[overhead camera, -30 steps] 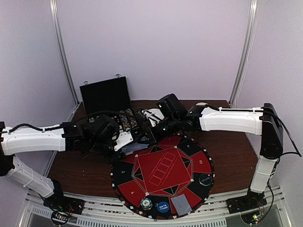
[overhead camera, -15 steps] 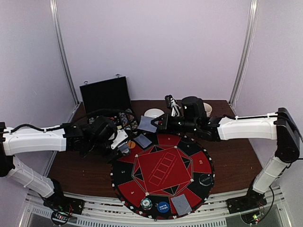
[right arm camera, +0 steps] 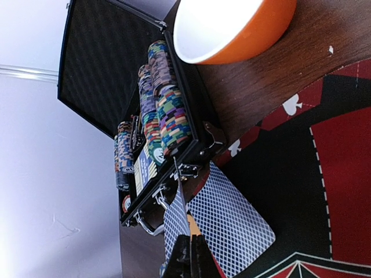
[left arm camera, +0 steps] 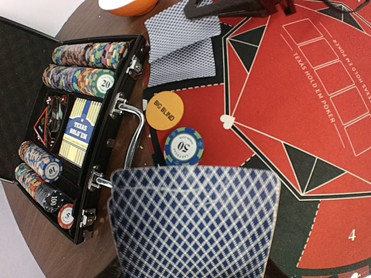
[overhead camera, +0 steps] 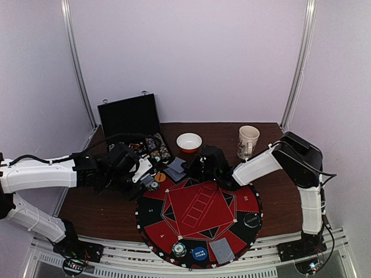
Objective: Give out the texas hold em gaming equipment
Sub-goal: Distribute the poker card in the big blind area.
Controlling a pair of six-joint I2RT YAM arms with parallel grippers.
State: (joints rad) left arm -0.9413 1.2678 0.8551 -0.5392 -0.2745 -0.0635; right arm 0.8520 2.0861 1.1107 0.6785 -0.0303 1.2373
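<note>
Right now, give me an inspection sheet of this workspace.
Surface: brown table with round red-and-black mat.
Job's things: chips racked in the open briefcase; orange disc and 50 chip at the mat's edge; flat card nearby; near-edge card and blue disc on the mat.
Clutter: bowl, mug.
Pincers: left pincer holds fanned cards, fingers hidden; right pincer shut on a tilted card.
Cables: black cable along left arm.
Surroundings: pale walls, metal posts.

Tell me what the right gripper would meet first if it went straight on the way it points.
Probably the front wall of the case, with the chips just behind it. The right gripper holds a card, and depth is unclear.
</note>
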